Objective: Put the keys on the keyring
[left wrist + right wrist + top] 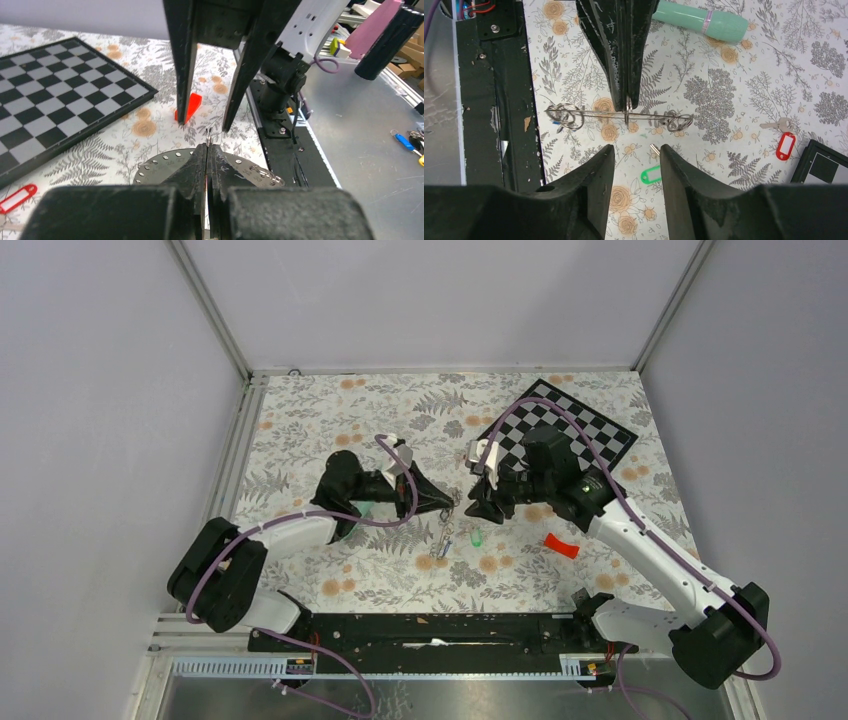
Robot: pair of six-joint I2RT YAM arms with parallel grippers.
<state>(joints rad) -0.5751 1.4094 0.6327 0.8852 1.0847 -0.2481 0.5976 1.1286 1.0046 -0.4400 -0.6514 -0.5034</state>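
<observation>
Left pincer (628, 104) clamps 1 keyring (160, 170); right pincer (636, 148) gapes; 2 keys (651, 175) lie loose.

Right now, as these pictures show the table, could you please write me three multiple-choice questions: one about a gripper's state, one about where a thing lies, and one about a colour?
1. The left gripper is:
A. wide open
B. shut on the keyring
C. hidden from every camera

2. The green-tagged key is:
A. threaded on the keyring
B. held by the left gripper
C. lying loose on the floral table cover

3. The second key, beside the corner of the checkerboard, has a tag that is:
A. red
B. blue
C. yellow

Answers:
1 B: its fingers meet on the ring's edge.
2 C: it lies flat on the cover, apart from the ring.
3 A: the right wrist view shows a red tag there.
</observation>
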